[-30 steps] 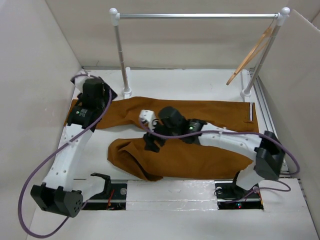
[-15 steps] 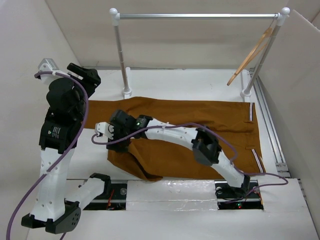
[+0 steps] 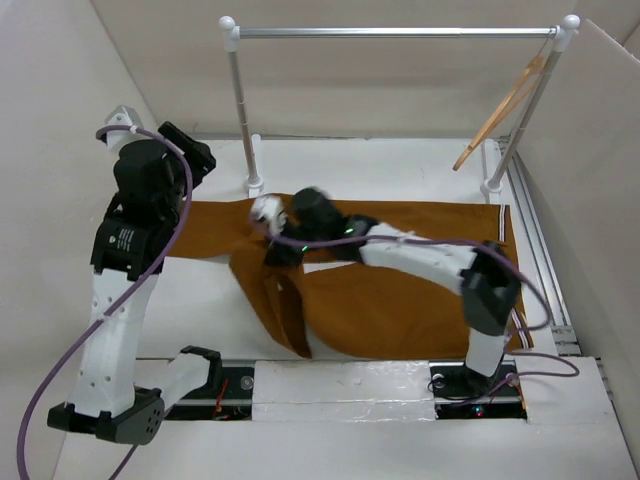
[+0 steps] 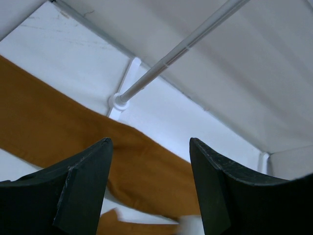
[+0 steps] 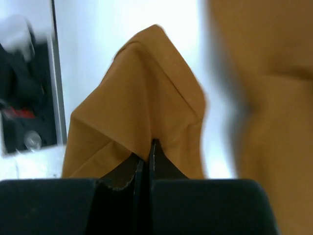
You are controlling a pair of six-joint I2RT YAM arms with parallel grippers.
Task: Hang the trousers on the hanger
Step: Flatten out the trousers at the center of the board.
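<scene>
Right gripper (image 5: pixel 146 152): pressed together on a fold of the trousers (image 3: pixel 400 300) (spread on the table (image 3: pixel 350 165)).
Left gripper (image 4: pixel 149 143): held wide apart, nothing is gripped.
Hanger (image 3: pixel 505 100): hung at the right end of the rail (image 3: pixel 400 32).

The trousers (image 3: pixel 400 310) lie across the counter (image 3: pixel 380 165); behind them stands the rail (image 3: pixel 400 32), the hanger (image 3: pixel 500 112) at its right end.
</scene>
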